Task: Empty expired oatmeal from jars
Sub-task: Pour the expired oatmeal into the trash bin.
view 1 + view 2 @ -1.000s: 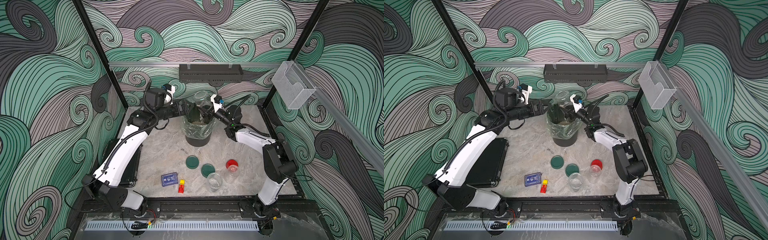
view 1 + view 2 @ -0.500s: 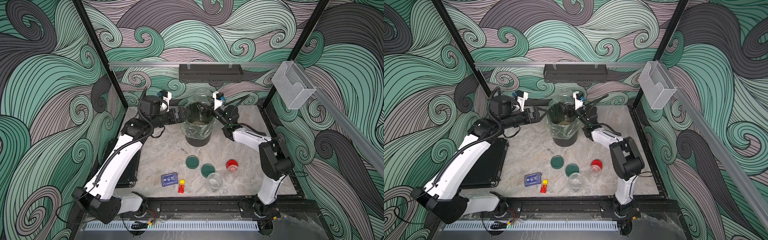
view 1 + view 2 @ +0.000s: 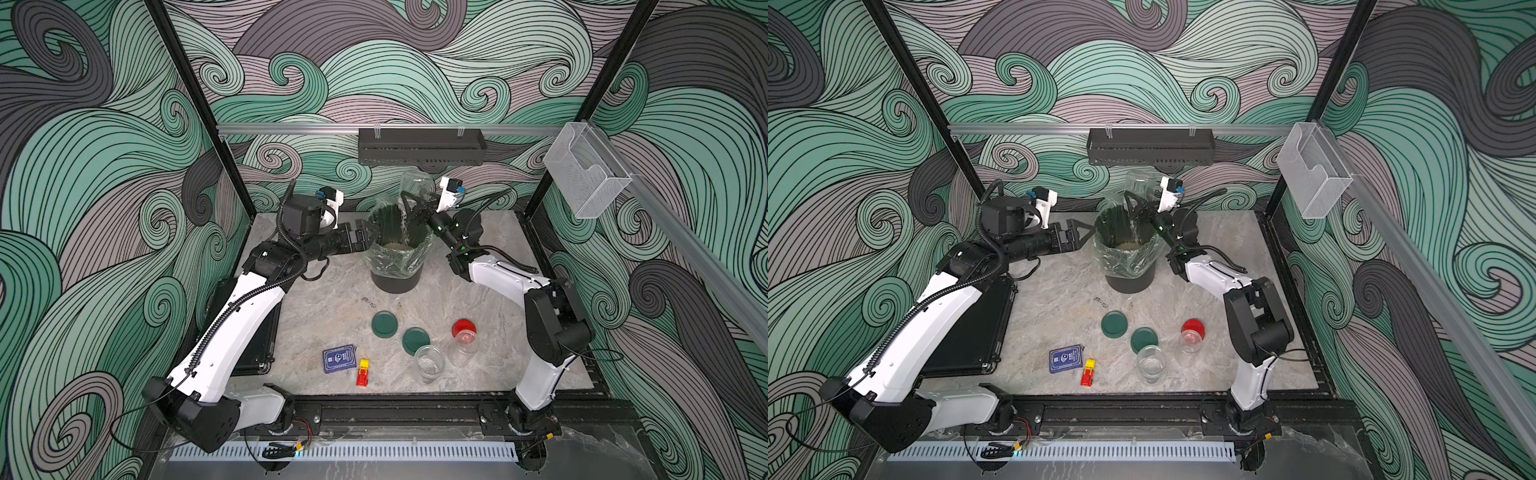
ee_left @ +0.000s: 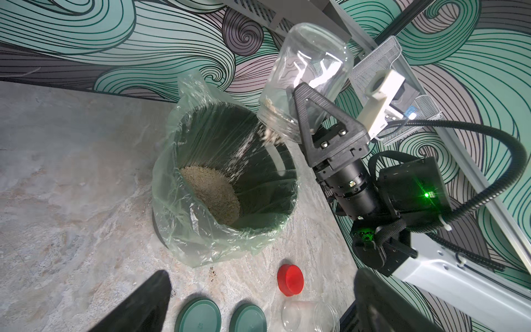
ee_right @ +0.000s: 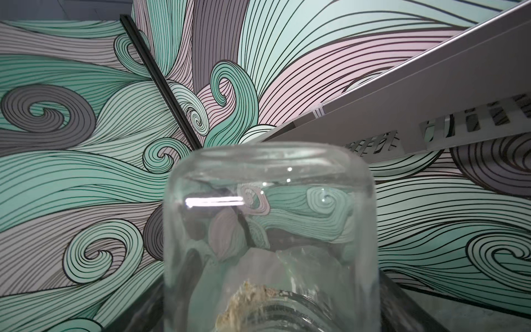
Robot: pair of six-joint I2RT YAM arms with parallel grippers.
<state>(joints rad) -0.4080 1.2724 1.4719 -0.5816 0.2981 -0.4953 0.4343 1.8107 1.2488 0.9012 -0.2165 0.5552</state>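
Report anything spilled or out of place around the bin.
A few dark specks lie on the table just in front of the bin; what they are is unclear. Oatmeal from the tilted jar falls inside the bin, none visibly outside.

Open tabletop (image 3: 345,305) — between bin (image 3: 395,282) and lids (image 3: 384,324)

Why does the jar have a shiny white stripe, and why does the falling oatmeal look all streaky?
Right wrist view: the stripe is glare, probably a light reflected on the jar; left wrist view: the pouring oatmeal moves fast, so it smears into blurry streaks.
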